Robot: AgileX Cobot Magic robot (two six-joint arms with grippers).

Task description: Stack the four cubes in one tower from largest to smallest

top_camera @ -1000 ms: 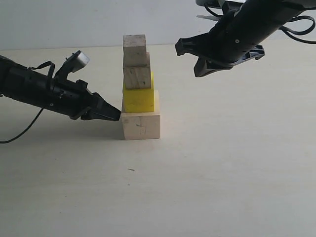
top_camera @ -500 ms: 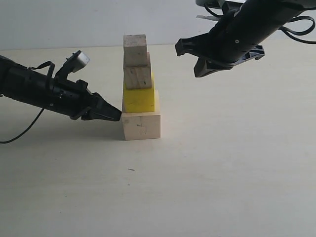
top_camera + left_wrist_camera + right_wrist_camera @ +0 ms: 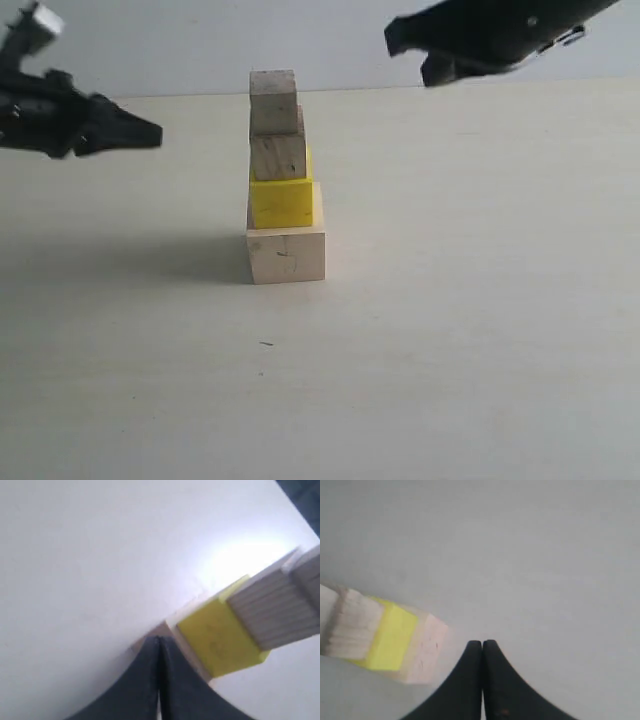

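The four cubes stand as one tower in the middle of the table. The large pale wooden cube point(image 3: 286, 256) is at the bottom, the yellow cube point(image 3: 283, 202) sits on it, then a small wooden cube point(image 3: 278, 156), and the smallest wooden cube point(image 3: 273, 101) is on top. My left gripper point(image 3: 155, 134) is shut and empty, raised to the left of the tower and apart from it. My right gripper point(image 3: 395, 40) is shut and empty, high to the right of the tower. In the left wrist view the yellow cube point(image 3: 217, 637) lies just past the shut fingertips point(image 3: 159, 641). The right wrist view shows the tower point(image 3: 395, 637) beside my shut gripper point(image 3: 482, 644).
The pale tabletop point(image 3: 460, 330) spreads around the tower, with a light wall point(image 3: 200, 45) at the back. A small dark speck point(image 3: 265, 344) lies on the table in front of the tower.
My left gripper has pulled back from the bottom cube, up and to the left. The right gripper has risen and now appears shut. The tower has not moved.
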